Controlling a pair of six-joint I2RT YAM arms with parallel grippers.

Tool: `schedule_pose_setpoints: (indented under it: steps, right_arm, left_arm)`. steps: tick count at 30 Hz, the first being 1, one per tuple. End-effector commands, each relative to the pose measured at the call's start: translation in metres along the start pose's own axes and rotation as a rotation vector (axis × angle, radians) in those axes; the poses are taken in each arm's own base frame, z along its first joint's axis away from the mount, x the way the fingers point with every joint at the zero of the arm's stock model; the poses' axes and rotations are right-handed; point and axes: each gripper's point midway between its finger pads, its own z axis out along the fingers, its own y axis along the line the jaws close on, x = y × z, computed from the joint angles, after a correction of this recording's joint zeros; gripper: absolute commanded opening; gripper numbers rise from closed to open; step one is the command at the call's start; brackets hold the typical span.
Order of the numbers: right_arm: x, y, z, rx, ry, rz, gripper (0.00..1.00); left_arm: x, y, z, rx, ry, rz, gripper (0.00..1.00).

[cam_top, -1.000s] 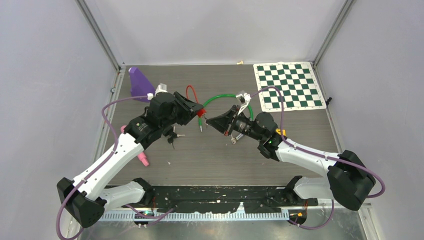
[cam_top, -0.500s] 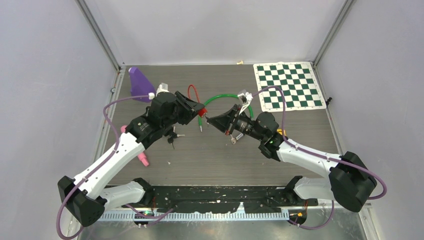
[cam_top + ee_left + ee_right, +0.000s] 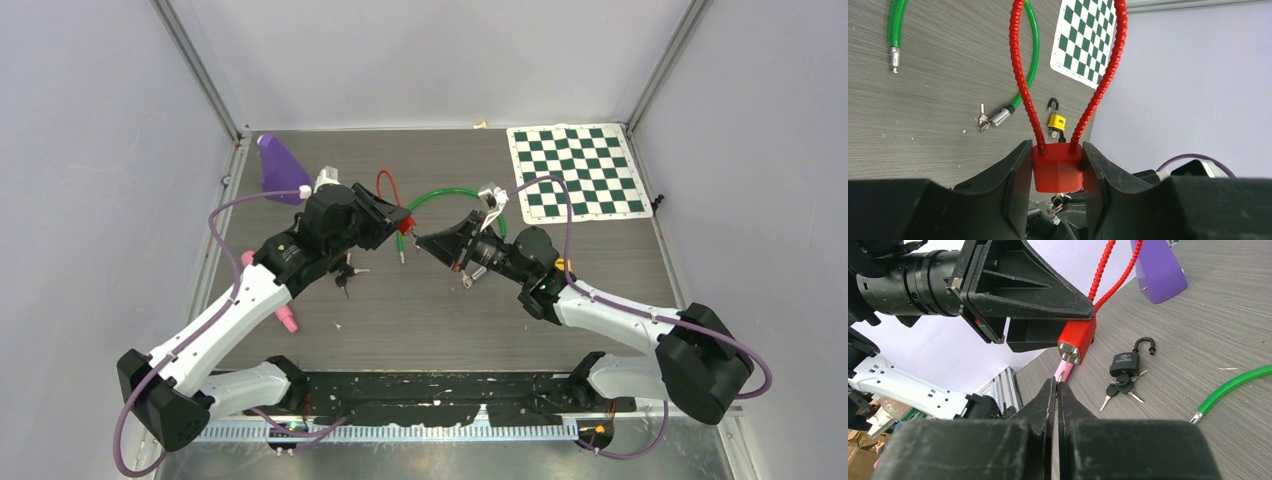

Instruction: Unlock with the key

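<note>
A red padlock [image 3: 1058,167] with a long red cable shackle [image 3: 1020,75] is clamped by its sides in my left gripper [image 3: 1058,172] and held above the table. The lock's keyhole end faces my right gripper [image 3: 1057,384]. A silver key [image 3: 1064,365] sticks out of that end, and the right jaws are shut on it. In the top view the two grippers meet tip to tip at the red padlock [image 3: 404,226], the left gripper [image 3: 397,221] coming from the left and the right gripper [image 3: 421,240] from the right.
A black padlock [image 3: 1124,365] with a bunch of keys lies on the table below the left gripper. Also on the table are a green cable [image 3: 450,195], a small yellow padlock [image 3: 1056,121], a purple cone [image 3: 277,165], a pink marker [image 3: 285,318] and a checkered mat [image 3: 575,170].
</note>
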Motion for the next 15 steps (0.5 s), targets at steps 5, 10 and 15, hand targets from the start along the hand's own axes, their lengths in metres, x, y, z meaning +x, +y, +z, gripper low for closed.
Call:
schedule_pose_setpoints:
  steps: [5,10,15]
  right_arm:
    - [-0.023,0.001,-0.001,-0.004,-0.125,-0.042,0.05]
    - [-0.025,0.006,-0.002,-0.023,-0.135,-0.05,0.05]
    - [-0.026,0.011,-0.002,-0.052,-0.136,-0.053,0.05]
  left_arm:
    - [0.005,-0.022,-0.006,0.071,0.026,0.001,0.0]
    - [0.005,-0.022,-0.006,0.069,0.025,0.0,0.0]
    - [0.007,-0.021,-0.006,0.068,0.033,0.0,0.0]
